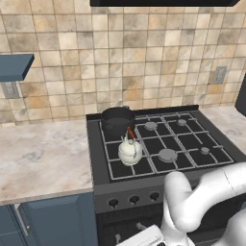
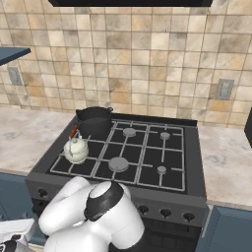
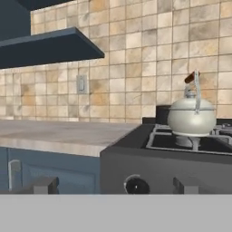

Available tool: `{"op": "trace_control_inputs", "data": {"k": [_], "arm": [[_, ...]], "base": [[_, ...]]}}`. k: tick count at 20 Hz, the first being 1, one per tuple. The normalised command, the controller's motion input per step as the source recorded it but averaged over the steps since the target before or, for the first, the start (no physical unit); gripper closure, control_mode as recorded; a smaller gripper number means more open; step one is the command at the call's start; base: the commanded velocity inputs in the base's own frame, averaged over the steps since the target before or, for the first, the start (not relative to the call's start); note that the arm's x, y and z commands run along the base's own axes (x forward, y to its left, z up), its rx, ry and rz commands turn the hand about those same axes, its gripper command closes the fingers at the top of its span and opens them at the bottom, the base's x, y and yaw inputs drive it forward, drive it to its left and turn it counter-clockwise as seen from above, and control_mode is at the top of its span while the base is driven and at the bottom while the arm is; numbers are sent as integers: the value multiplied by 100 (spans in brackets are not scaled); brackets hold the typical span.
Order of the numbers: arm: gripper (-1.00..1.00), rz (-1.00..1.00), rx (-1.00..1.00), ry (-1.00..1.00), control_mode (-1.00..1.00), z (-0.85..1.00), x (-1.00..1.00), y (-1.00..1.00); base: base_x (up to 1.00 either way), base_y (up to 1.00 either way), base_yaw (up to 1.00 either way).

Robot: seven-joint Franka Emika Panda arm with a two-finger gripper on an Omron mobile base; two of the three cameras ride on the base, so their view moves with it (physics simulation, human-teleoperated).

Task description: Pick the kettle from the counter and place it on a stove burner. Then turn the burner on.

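Fingers (image 3: pixel 115 185): spread wide, holding nothing, low in front of the stove face with a control knob (image 3: pixel 137 185) just ahead between the tips. Kettle (image 1: pixel 130 150): upright on the front-left stove burner grate (image 1: pixel 120 168), just in front of the dark pot (image 1: pixel 117 120), off the tabletop (image 1: pixel 43 153). Risk: several knobs share the front panel, so closing off-centre or on a neighbouring one would likely slip or light the wrong burner.
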Motion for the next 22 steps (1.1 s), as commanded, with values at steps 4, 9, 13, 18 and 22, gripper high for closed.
{"op": "trace_control_inputs", "data": {"k": [4, 9, 13, 18, 22], "arm": [[-100, -11, 0, -3, -100, 22, 30, 0], [-100, -11, 5, -5, -100, 33, 10, 0], [-100, -14, 4, -2, -100, 54, 2, 0], [-100, -5, 2, 1, -100, 14, 0, 0], [-100, 2, 0, 0, -100, 0, 3, -16]], "base": [[0, 0, 0], [0, 0, 0], [0, 0, 0], [0, 0, 0], [0, 0, 0]]}}
